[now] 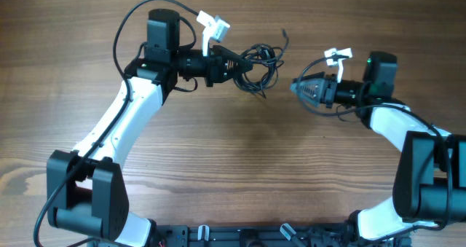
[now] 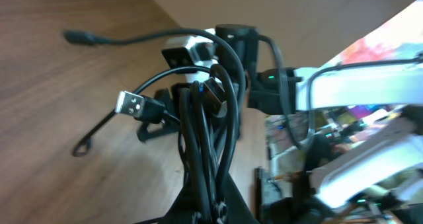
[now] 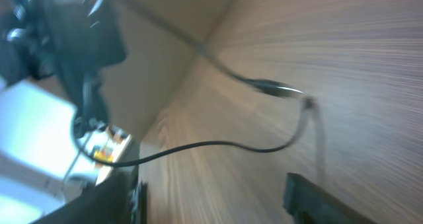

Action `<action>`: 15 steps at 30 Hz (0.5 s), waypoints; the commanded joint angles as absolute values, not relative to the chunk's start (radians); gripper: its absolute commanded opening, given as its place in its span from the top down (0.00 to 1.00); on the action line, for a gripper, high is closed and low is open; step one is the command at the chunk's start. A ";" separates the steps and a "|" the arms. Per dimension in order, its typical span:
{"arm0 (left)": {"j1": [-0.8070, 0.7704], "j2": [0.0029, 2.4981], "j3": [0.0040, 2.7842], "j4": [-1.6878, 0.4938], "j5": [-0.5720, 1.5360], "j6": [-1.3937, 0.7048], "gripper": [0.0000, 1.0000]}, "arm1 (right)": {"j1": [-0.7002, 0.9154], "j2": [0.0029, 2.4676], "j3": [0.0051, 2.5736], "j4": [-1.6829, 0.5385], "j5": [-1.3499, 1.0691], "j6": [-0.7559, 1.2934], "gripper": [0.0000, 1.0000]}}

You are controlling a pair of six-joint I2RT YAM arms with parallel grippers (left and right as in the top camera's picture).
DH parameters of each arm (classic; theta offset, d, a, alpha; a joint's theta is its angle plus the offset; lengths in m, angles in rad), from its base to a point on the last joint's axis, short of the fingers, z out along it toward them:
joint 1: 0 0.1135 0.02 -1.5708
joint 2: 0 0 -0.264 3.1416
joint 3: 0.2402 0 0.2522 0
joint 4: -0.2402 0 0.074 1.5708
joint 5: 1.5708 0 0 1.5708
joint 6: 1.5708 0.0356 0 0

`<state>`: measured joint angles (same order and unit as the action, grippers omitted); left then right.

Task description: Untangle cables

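The left arm reaches along the far side of the desk (image 1: 240,167). Its tool (image 1: 231,65) is clamped tight on the cables (image 1: 260,63), a tangled bunch of thin, glossy black wires. One wire ends in a flat metal plug (image 2: 132,104). The right arm bends inward, its tool (image 1: 297,87) spread wide with nothing in it, pointing at the bunch from nearby. The desk top is brown wood grain.

Nothing readable here, folks. The white tag (image 1: 213,27) on the left arm and the other tag (image 1: 338,55) on the right arm are too small to make out any print. The cables (image 2: 198,138) and their USB plug (image 2: 132,104) show no lettering I can read. Right wrist view is partly blurred.
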<state>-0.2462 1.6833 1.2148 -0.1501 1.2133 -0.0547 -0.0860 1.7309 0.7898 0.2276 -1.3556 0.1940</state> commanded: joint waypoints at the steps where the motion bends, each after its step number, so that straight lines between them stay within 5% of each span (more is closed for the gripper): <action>1: -0.261 1.665 1.225 -0.144 1.131 0.048 0.96 | -0.013 1.737 0.787 0.232 -1.436 0.087 0.18; 7: -0.262 1.665 1.225 -0.093 1.131 -0.176 0.96 | 0.114 1.737 0.787 0.281 -1.208 0.064 0.18; 15: -0.262 1.665 1.225 -0.067 1.100 -0.514 0.96 | 0.087 1.737 0.787 0.480 -0.978 0.385 0.30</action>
<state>-0.2600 1.6829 1.2148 -0.0734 1.1210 -0.3744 0.1345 1.7309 0.7879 0.4580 -1.0485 0.2268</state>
